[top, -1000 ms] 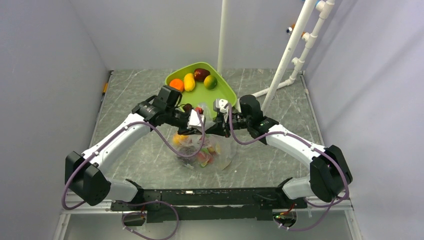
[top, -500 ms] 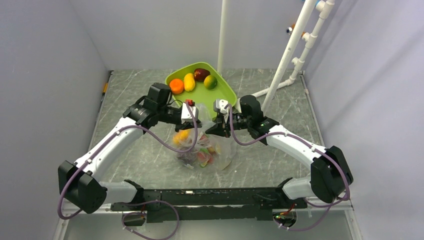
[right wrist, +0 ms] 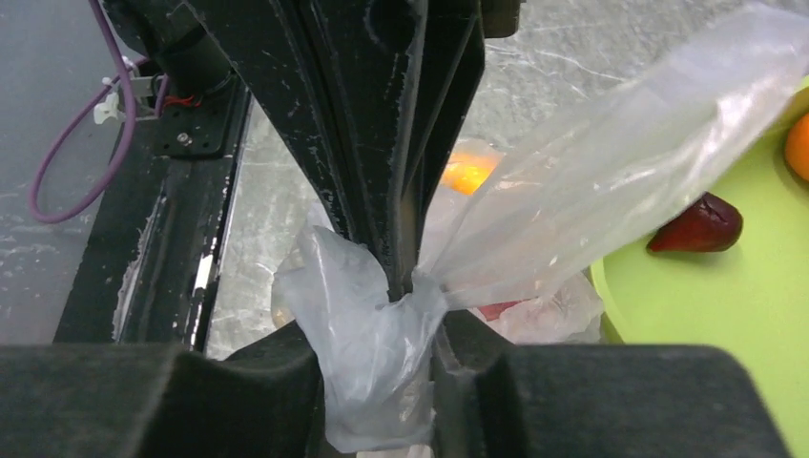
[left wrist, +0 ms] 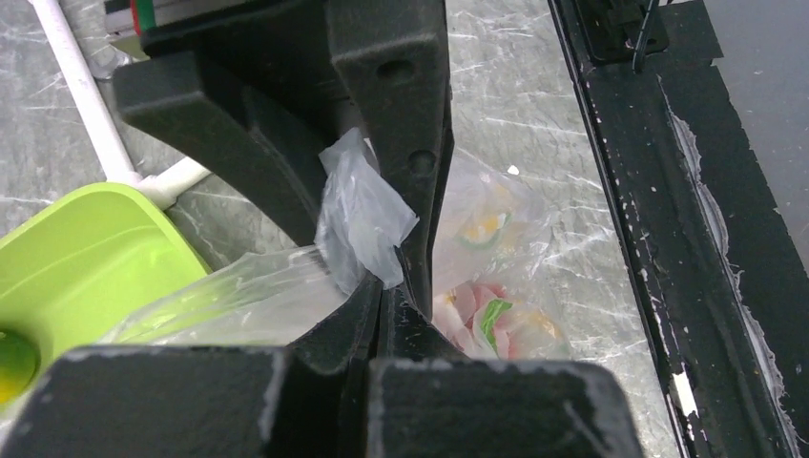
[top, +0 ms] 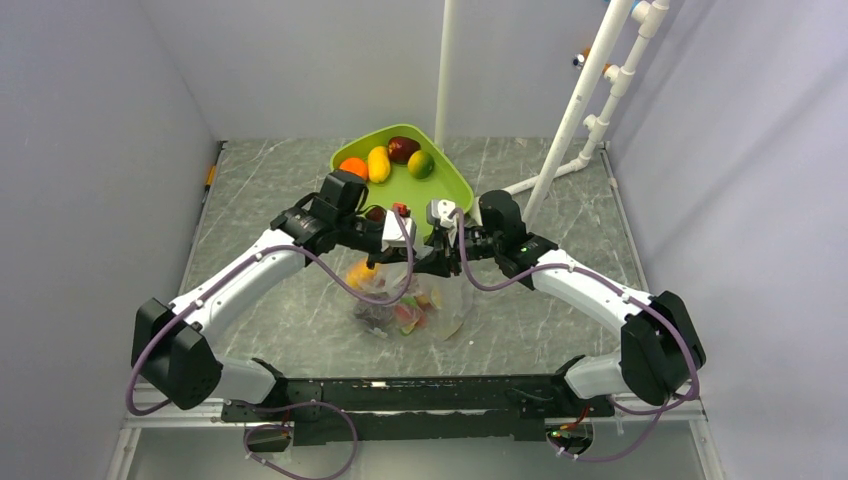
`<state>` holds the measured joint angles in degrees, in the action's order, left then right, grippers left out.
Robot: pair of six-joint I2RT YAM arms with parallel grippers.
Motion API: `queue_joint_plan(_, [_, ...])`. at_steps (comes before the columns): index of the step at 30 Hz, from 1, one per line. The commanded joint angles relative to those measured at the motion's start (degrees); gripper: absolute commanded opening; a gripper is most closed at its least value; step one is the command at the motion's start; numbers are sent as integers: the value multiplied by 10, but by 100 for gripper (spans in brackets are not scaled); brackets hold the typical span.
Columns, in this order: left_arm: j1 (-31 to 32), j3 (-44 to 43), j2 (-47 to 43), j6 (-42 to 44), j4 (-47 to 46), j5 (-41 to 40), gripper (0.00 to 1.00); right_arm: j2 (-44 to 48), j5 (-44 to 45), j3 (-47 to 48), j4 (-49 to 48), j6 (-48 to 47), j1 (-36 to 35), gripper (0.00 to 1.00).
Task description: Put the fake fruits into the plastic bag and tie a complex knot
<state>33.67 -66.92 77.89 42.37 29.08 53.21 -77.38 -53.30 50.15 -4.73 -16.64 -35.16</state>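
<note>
Top external: plastic bag [top: 420,300] at worktop [top: 260,190] centre, holding fake fruits [top: 405,315]; more on green tray [top: 455,182] at 12 o'clock. Left end effector [left wrist: 383,296] pinched tight on bag's mouth flap, right end effector [right wrist: 412,291] still closing on gathered plastic

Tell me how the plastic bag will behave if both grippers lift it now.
Probably floppy: the plastic bag crumples and sags between the left gripper and right gripper. Likely bottom-heavy: the fake fruits pool low inside, so it may swing. The film looks thin and glossy, so it could slip or tear under a hard pull.
</note>
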Motion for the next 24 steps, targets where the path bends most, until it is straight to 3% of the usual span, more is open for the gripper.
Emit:
queue_joint_plan(1, [10,-33,0,-4,-12,-5,0,-4,-22,25,-10,-20,-5,22])
queue_joint_plan(3, [10,-45,-1,2,9,-9,5,-3,-18,21,-7,-27,-4,17])
queue_joint_plan(5, [10,-70,-1,-1,45,-16,16,-1,-13,14,-14,-24,-4,0])
queue_joint_plan(8, [-37,-121,-18,11,118,12,36,5,-6,8,-10,-33,-4,0])
queue_joint_plan(11, [-113,-119,-55,-30,83,53,58,12,-12,2,-8,-51,-4,0])
queue_joint_plan(13, [-134,-128,-58,1,96,42,69,14,-20,1,-11,-58,-5,0])
queue_joint_plan(18, [-136,-214,15,163,235,36,77,14,-39,9,3,-118,-9,0])
queue_joint_plan(24, [-135,-340,133,308,409,76,83,9,-54,42,102,-250,-19,0])
